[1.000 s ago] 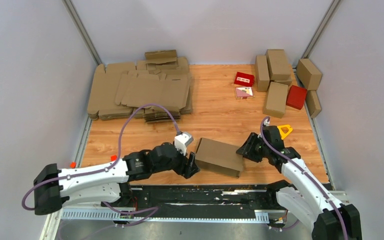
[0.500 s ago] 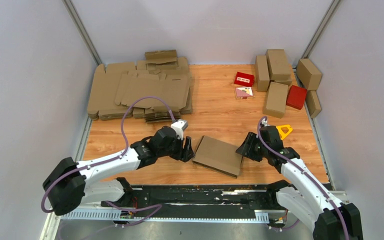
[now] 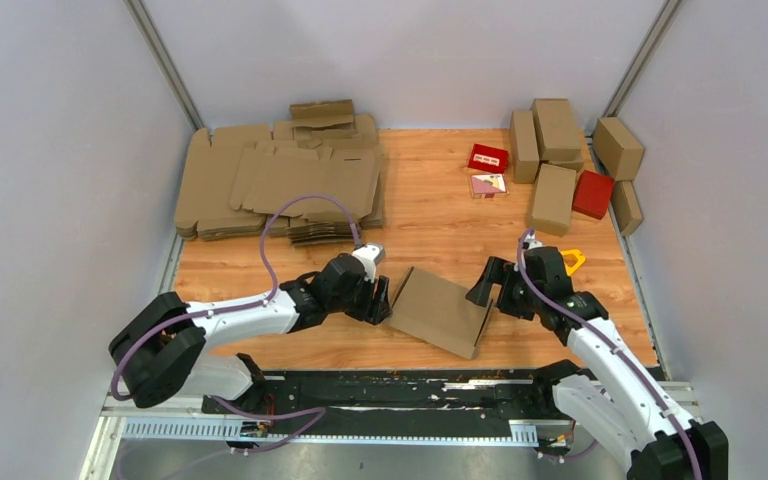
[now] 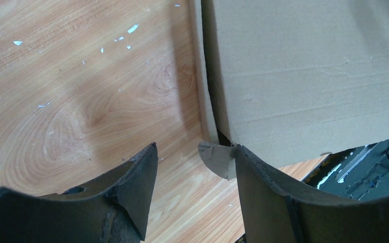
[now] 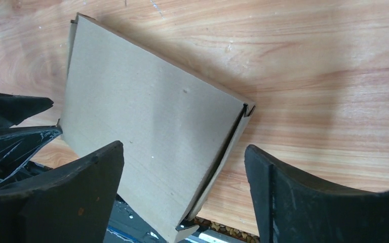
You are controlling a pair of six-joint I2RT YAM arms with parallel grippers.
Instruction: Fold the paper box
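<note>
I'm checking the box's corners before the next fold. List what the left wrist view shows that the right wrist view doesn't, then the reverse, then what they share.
Left wrist only: a bent tab sticking out at the box's corner, beside one finger of the open left claw.
Right wrist only: the whole lid, the dark seam along its side, and the right claw, open.
Both: the box, the left claw, the table and the black rail.
</note>
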